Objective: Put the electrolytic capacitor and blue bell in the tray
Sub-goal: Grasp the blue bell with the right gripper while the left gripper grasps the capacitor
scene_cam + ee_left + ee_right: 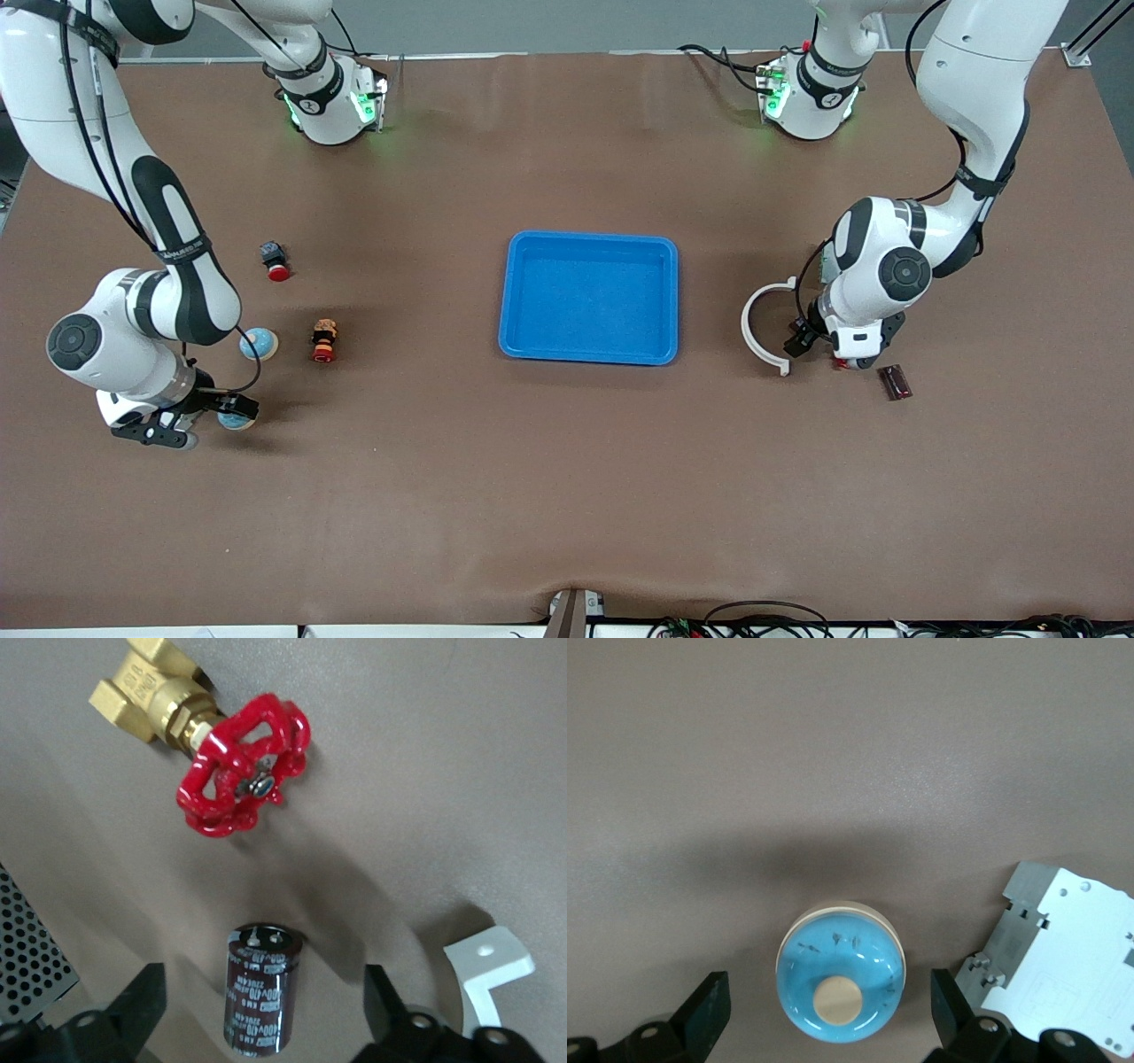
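Tray empty mid-table; my right gripper, jaws apart, straddles the bell near the right arm's end, left gripper, jaws apart, straddles the capacitor for pickup.

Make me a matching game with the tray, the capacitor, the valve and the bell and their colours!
Things:
1. tray
2. capacitor
3. valve
4. bell

Colours:
a. red wheel, brass body
b. blue with a cream knob
c. bright blue all over
d. dark brown

Pairs: 1-c, 2-d, 3-a, 4-b
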You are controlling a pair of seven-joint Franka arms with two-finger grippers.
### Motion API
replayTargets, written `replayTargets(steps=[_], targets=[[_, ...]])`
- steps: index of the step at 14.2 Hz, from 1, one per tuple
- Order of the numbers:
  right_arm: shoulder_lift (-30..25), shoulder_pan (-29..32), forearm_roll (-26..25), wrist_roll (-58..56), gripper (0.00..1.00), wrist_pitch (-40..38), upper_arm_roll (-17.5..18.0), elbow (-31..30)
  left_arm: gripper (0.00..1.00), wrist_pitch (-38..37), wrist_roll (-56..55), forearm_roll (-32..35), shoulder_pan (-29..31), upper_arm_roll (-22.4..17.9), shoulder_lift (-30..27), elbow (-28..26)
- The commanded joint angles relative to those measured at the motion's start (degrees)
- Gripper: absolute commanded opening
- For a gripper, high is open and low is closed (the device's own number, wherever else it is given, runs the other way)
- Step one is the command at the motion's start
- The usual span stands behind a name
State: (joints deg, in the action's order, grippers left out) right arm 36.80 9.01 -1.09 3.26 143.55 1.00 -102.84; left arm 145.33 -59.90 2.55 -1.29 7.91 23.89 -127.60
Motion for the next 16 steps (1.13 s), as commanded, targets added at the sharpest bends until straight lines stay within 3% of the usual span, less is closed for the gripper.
replayTargets(steps=[1,2,3,5,7,8,12,15,16], targets=[[1.6,1.1,-0.5,-0.5,1.0,0.0,0.8,1.9,0.47,0.7,-1.3,1.0,-0.1,0.0,-0.2,0.1],[1.9,1.1,-0.6,-0.5,1.0,0.0,0.8,2.2,0.19,0.6,-1.3,1.0,0.0,0.0,-0.4,0.2],[2.2,1.1,-0.6,-0.5,1.0,0.1,0.8,2.3,0.0,0.5,-1.5,1.0,-0.1,0.0,-0.5,0.4],[2.3,1.1,-0.5,-0.5,0.96,1.4,0.8,2.1,0.0,0.2,-1.5,1.0,0.0,0.0,-1.1,0.6],[2.3,0.9,-0.2,0.3,0.23,1.0,0.8,2.1,0.0,0.2,-1.5,1.0,-0.1,0.0,-1.8,0.7],[2.3,0.8,0.1,0.3,0.0,0.9,0.8,2.1,0.0,-0.3,-1.5,1.0,0.0,0.0,-2.4,1.1],[2.1,0.6,0.1,0.3,0.0,0.7,0.8,2.1,0.0,-11.1,-1.5,1.0,-0.8,0.7,-6.0,6.3],[1.0,0.0,0.2,0.3,0.0,-0.9,0.9,2.2,0.0,-19.9,-4.1,1.0,-2.1,3.9,-6.9,12.1],[0.0,-0.3,0.2,1.0,0.0,-4.9,1.2,2.9,0.0,-21.1,-5.8,1.0,-2.2,5.4,-6.8,13.6]])
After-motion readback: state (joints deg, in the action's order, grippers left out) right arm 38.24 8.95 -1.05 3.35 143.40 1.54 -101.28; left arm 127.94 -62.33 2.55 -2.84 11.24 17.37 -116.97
